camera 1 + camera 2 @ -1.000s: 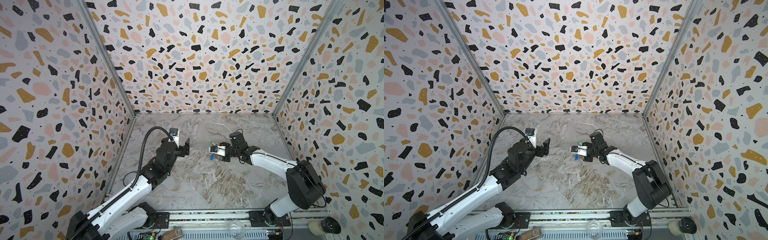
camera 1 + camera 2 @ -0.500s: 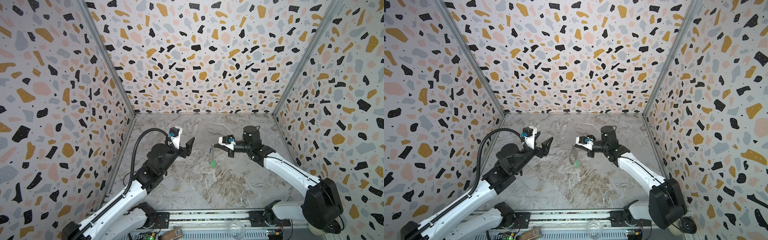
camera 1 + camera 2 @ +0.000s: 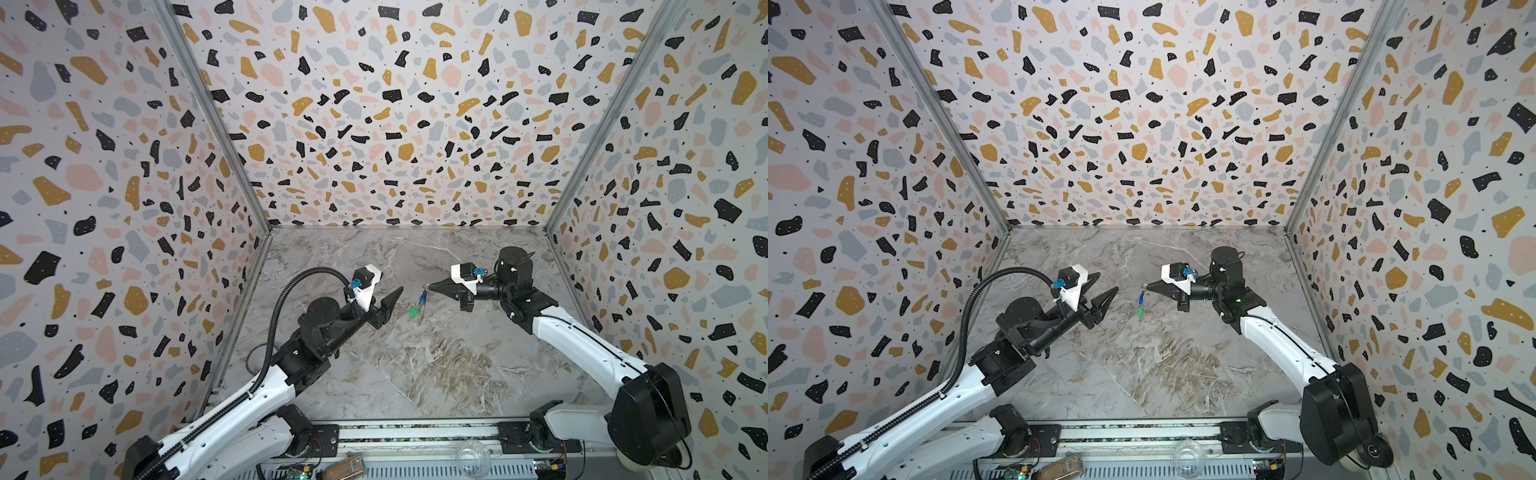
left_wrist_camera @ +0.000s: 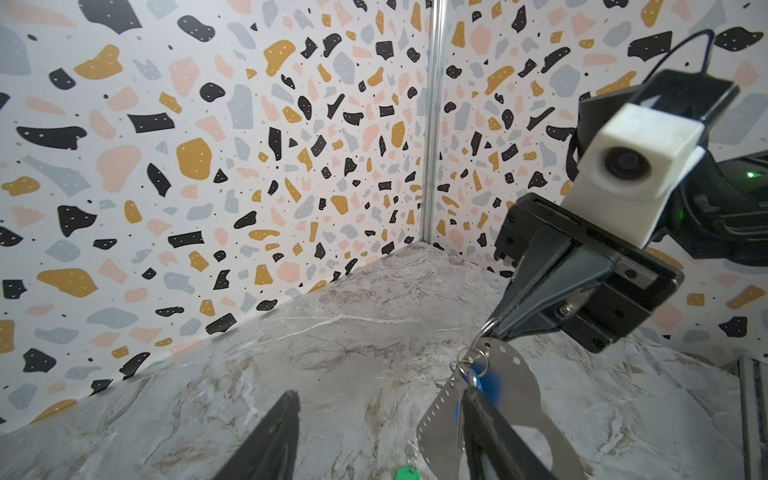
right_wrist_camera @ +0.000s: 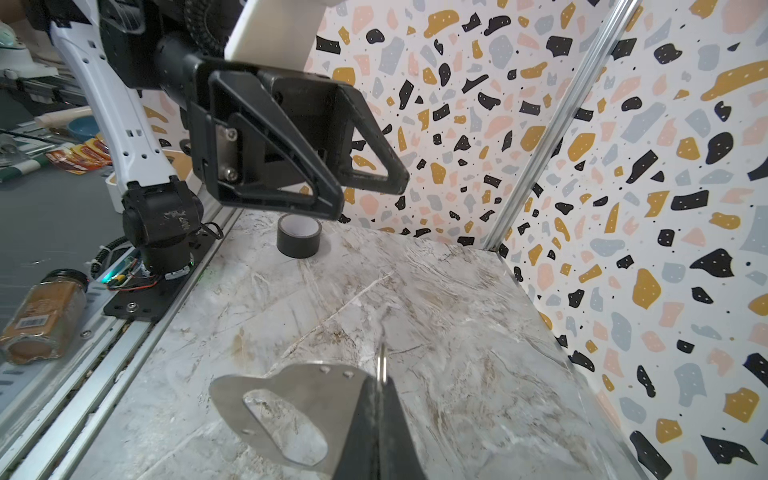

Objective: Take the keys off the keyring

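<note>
Left claw: the black two-fingered claw [image 3: 1108,282] on the left arm has its fingers parted with nothing between them. It is raised off the grey marbled worktop [image 3: 415,374] and points across at the hanging bunch.
Gap: in both top views a little air separates its tips from the bunch. In the left wrist view one finger [image 4: 490,428] overlaps the plate, and I cannot tell whether they touch.
Keys: two small dark metal keys [image 3: 420,303], one on a blue oblong plastic tag [image 3: 423,297] and one on a green oblong plastic tag [image 3: 413,312]. Both dangle in the air clear of the worktop, with the green tag lowest.
Keyring: a flat grey metal plate [image 4: 519,374] with a small metal ring [image 5: 382,361] at its upper end, hanging together with the keys.
Long axis: the bunch hangs straight down from the pinch, so its length runs up and down, crosswise to the left claw's reach.
Right claw: the black claw [image 3: 430,286] on the right arm is clenched on the small metal ring, and the whole bunch hangs from its tip.
Nearer arm: the right arm holds the bunch. The left arm is free, just to the left of it.
Coming move, my guess: the left claw travels rightward a short way, closes on the bunch, and takes it over as the right claw lets go.
</note>
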{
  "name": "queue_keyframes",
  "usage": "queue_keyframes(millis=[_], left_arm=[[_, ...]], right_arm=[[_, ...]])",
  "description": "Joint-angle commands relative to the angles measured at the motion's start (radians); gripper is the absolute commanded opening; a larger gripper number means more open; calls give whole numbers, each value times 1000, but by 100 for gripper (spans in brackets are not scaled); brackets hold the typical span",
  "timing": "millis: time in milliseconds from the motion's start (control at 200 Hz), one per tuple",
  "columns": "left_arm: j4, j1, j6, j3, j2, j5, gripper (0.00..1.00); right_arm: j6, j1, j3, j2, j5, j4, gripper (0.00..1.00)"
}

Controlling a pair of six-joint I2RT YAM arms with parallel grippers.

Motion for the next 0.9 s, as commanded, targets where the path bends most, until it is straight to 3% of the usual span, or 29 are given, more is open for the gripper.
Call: queue_keyframes(millis=[0,270,896], left_arm=[[77,-18,35,-1,6,21,58],[26,-47,101,41,37,43,43],[12,-110,156,77,81,33,37]], right_arm=[[83,-6,3,-30,-88,95,0],[135,-5,-13,-20,-128,152,0],[113,23,-20,-34,-111,142,0]])
